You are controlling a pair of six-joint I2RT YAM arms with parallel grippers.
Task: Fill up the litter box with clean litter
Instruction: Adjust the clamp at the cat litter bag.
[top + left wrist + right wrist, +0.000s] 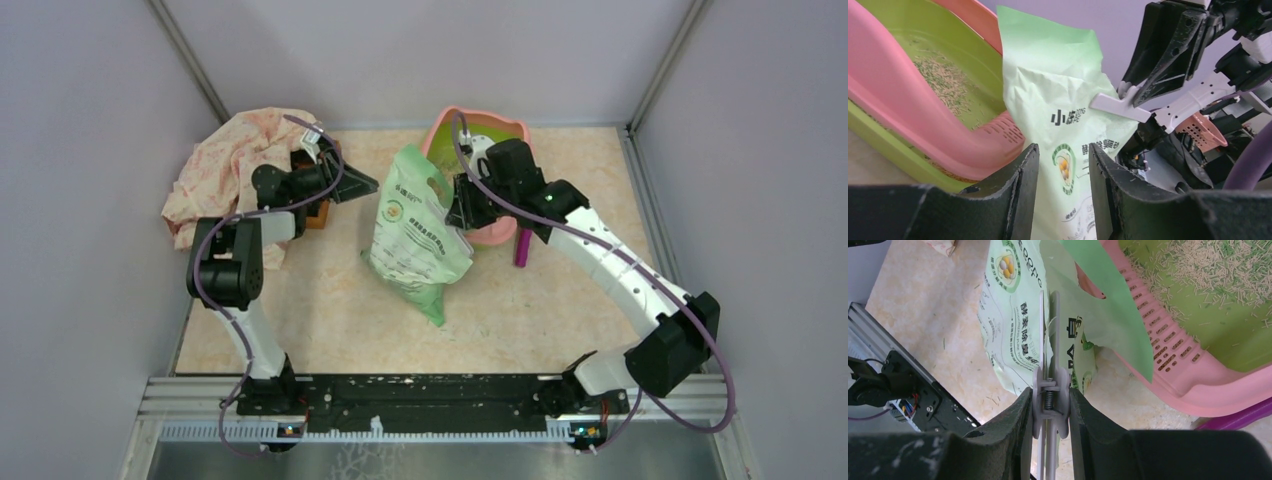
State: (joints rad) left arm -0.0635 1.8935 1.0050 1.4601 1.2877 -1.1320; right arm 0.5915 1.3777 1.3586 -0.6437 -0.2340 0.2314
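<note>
Soft, even light falls from above, and shadows on the desk (320,300) are faint. Near the lens my left claw (1063,152) and right claw (1050,392) look dark and slightly blurred.

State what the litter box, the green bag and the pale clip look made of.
The litter box: moulded plastic, smooth semi-gloss, with slotted pink ledge. The bag: thin printed plastic film, probably, matte and creased. The clip: hard pale plastic with a metal spring coil.
</note>
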